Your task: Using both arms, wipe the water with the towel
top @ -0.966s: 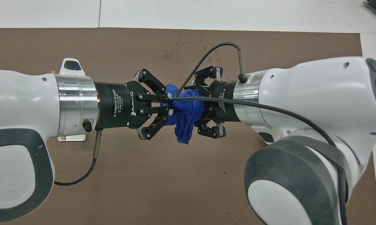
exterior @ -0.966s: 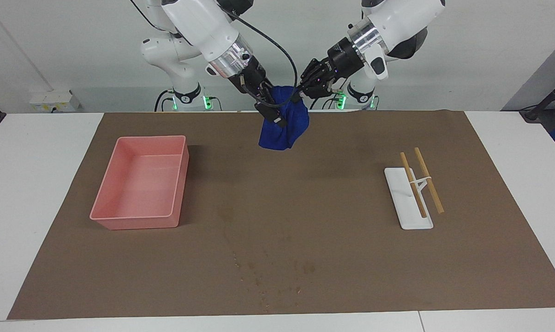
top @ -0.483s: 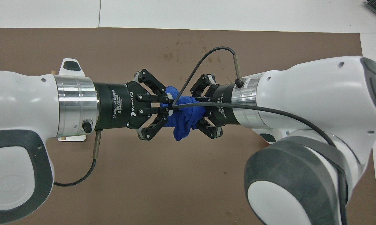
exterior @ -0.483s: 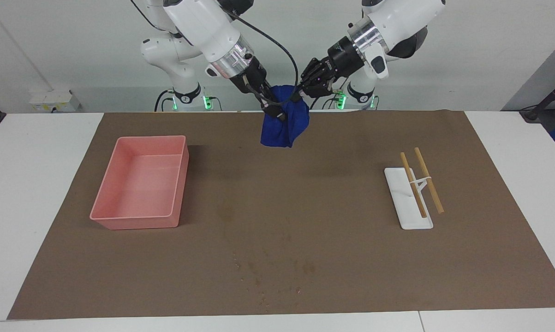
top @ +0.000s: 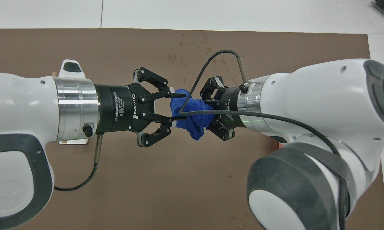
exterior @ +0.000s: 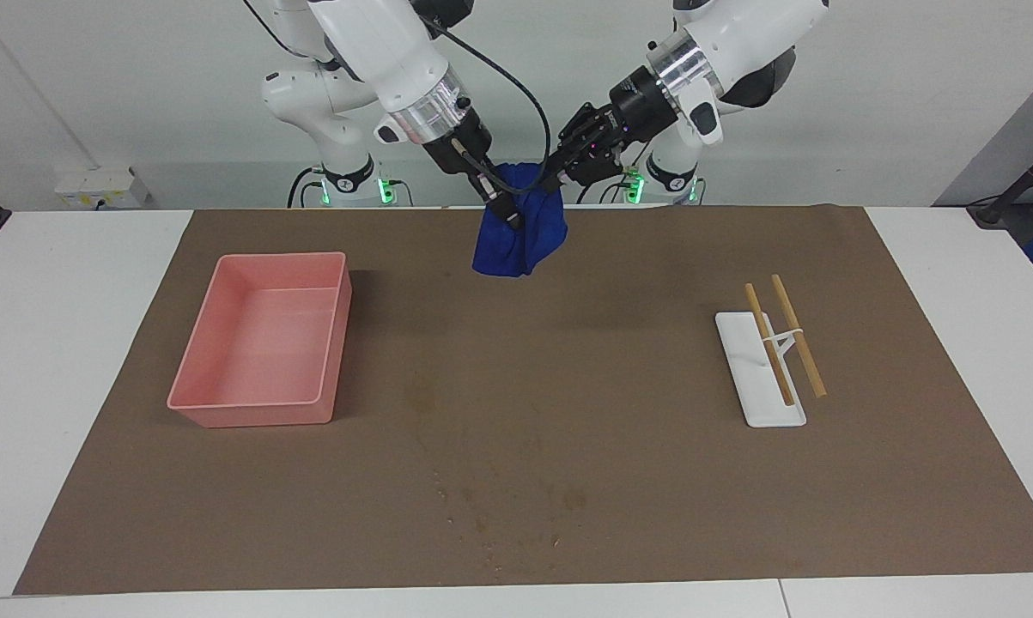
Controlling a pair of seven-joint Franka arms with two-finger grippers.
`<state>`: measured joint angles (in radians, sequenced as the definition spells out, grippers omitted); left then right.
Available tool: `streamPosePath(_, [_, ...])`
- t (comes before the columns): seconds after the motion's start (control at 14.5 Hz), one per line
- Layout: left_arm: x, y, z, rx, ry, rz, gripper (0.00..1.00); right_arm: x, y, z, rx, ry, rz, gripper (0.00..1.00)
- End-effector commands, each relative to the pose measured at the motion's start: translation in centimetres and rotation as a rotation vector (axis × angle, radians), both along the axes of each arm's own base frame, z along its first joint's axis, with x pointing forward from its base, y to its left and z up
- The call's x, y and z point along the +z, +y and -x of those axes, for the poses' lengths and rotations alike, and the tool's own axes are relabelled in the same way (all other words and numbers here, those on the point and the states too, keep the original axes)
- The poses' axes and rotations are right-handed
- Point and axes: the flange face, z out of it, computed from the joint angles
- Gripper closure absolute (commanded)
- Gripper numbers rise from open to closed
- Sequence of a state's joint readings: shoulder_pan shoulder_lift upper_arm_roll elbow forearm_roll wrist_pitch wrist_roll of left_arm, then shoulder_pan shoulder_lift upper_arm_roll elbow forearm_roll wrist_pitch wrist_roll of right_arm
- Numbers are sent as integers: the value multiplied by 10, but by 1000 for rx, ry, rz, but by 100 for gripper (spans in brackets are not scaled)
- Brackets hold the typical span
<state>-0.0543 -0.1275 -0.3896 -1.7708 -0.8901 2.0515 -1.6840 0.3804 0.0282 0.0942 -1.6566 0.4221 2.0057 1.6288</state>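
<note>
The royal-blue towel (exterior: 520, 240) hangs in the air between my two grippers, over the middle of the brown mat (exterior: 568, 386); it also shows in the overhead view (top: 195, 123). My right gripper (exterior: 503, 209) (top: 209, 112) is shut on the towel's upper part. My left gripper (exterior: 557, 174) (top: 178, 106) is open, its fingers spread on either side of the towel's edge. Dark wet spots (exterior: 499, 511) (top: 179, 57) dot the mat toward the edge farthest from the robots.
A pink tray (exterior: 258, 410) stands on the mat toward the right arm's end. A white holder (exterior: 752, 378) with two wooden sticks (exterior: 798, 336) lies toward the left arm's end; part of it shows in the overhead view (top: 71, 67).
My left gripper's fingers have opened off the towel. Both grippers have stayed at about the same height, and the towel has shifted a little toward the right arm's end.
</note>
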Motion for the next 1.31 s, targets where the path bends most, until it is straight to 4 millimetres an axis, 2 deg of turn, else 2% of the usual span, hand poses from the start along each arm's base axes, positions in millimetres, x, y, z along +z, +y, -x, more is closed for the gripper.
streamPosePath(0.0, [2,10,0,17,-38,-57,0,5,-12,-1,61,-70,47,100])
streamPosePath(0.14, [-6,18,-5,-26,-146,-220,0,3,-26,-12,118,-146,58,100])
streamPosePath(0.28, [-10,24,-8,-100,-249,-326,0,-8,-39,-23,162,-216,75,100])
streamPosePath(0.34, [-11,32,-12,-131,-290,-349,0,-12,-47,-31,182,-251,84,100])
streamPosePath(0.41, [-12,52,-22,-153,-335,-382,0,-20,-51,-40,206,-285,95,100])
streamPosePath(0.55, [-13,65,-28,-247,-419,-463,0,-33,-60,-61,233,-373,113,100])
streamPosePath(0.76, [-19,71,-25,-476,-517,-650,0,-74,-63,-94,304,-482,168,100])
streamPosePath(0.83, [-12,76,-26,-558,-550,-668,0,-89,-63,-103,332,-515,199,100])
streamPosePath(1.03, [-9,117,-38,-849,-629,-759,0,-131,-66,-126,377,-583,277,100])
streamPosePath(1.1, [-9,132,-42,-917,-637,-783,0,-142,-69,-131,390,-587,289,100])
streamPosePath(1.17, [-6,155,-49,-976,-652,-811,0,-158,-75,-138,418,-596,307,100])
streamPosePath(1.24, [-4,164,-50,-1034,-675,-816,0,-170,-83,-143,443,-604,326,100])
